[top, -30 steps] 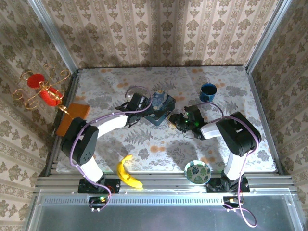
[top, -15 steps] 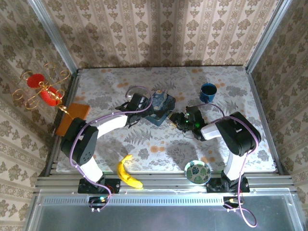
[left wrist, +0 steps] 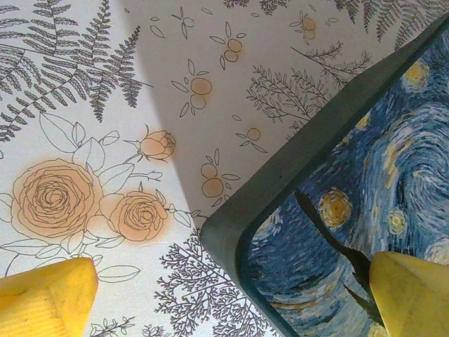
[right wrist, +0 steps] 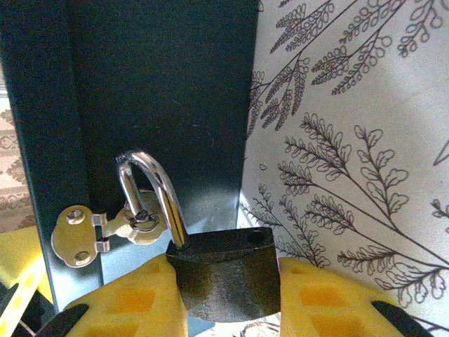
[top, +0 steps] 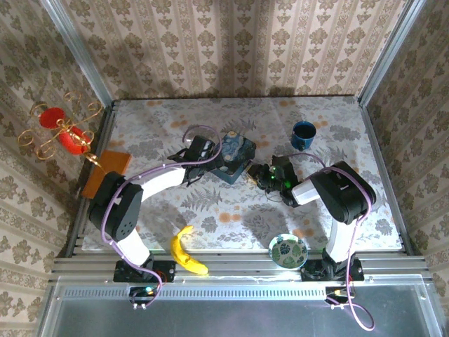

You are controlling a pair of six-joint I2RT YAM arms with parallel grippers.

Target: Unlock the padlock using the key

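Note:
The padlock (right wrist: 224, 277) has a dark body and a silvery shackle (right wrist: 151, 189). One leg of the shackle is out of its hole, and the shackle hooks through the hasp (right wrist: 84, 235) on the side of the blue starry-night tin (top: 235, 156). My right gripper (right wrist: 228, 281) is shut on the padlock body, with yellow pads (right wrist: 323, 295) on both sides; it sits at the tin's right (top: 261, 175). My left gripper (left wrist: 228, 298) stands open over the tin's corner (left wrist: 365, 189), at the tin's left (top: 214, 156). The key is hidden.
A blue cup (top: 304, 133) stands at the back right. A banana (top: 186, 254) and a patterned bowl (top: 288, 250) lie near the front edge. An orange board (top: 106, 172) rests at the table's left edge, with a red candle holder (top: 59, 130) beyond it.
My right arm has shifted slightly toward the tin, still holding the padlock. The left gripper has stayed open in place.

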